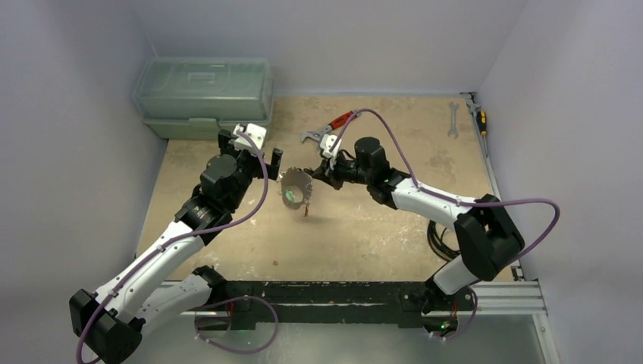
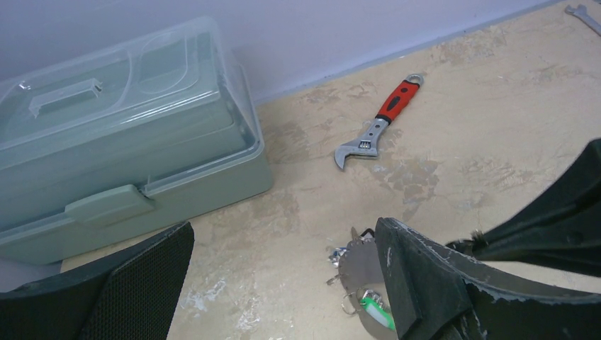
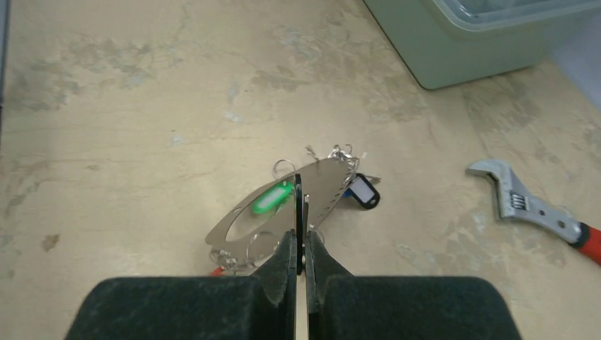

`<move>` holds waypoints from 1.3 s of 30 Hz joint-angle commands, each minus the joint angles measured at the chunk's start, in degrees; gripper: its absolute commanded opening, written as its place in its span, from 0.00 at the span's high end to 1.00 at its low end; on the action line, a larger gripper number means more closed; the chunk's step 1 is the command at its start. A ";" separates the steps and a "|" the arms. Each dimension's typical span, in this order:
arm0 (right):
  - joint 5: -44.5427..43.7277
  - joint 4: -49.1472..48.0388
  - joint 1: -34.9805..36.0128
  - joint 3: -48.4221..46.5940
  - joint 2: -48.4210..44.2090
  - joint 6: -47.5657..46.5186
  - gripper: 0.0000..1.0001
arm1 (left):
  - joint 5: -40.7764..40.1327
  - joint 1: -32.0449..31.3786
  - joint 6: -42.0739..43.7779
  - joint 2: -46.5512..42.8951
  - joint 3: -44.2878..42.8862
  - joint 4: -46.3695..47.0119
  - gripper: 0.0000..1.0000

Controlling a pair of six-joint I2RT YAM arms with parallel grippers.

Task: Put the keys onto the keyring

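Keyring [image 3: 326, 188], thin, stiff and likely slippery, is held by a black tag in the right hand [image 3: 301, 198]; left hand [image 2: 283, 237] spread wide beside it; keys [image 3: 365, 193] dangle loosely.

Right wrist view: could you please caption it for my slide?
Right gripper's black fingers shut on a black tag of the thin silvery oval metal keyring, small tagged silver keys dangling from it.
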State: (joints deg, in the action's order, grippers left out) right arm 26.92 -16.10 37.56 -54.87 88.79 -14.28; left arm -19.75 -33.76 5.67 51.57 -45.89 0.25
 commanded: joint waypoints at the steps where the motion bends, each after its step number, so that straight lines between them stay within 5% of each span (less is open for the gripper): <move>1: 5.67 -6.34 0.53 2.76 -5.00 3.19 1.00 | -0.16 0.26 0.93 -0.33 -2.54 0.80 0.02; 7: -0.13 -8.03 1.53 9.03 -6.78 7.24 1.00 | -0.05 0.26 0.92 -0.05 -2.58 0.80 0.02; 13: -16.79 -3.99 1.54 11.77 -6.91 22.11 0.99 | 0.06 0.26 0.97 0.50 -2.47 0.79 0.02; 23: -25.63 -6.51 1.49 24.86 -8.37 43.52 0.96 | 0.06 0.27 0.96 1.03 -2.46 0.80 0.02; 29: -27.38 -5.68 1.47 26.59 -4.55 50.94 0.89 | 0.24 0.22 0.99 1.60 -2.52 0.72 0.02; 34: -28.45 -2.63 1.45 26.49 -2.91 54.24 0.68 | 0.06 0.25 1.01 1.84 -2.47 0.79 0.02; 39: -30.09 -1.51 1.46 27.70 -5.18 55.22 0.59 | 0.06 0.27 1.16 1.87 -2.50 0.72 0.02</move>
State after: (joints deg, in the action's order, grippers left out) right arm 0.30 -20.45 38.98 -28.58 85.38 38.35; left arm -19.75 -33.76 5.67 53.47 -45.91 0.23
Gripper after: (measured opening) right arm 0.373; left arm 0.982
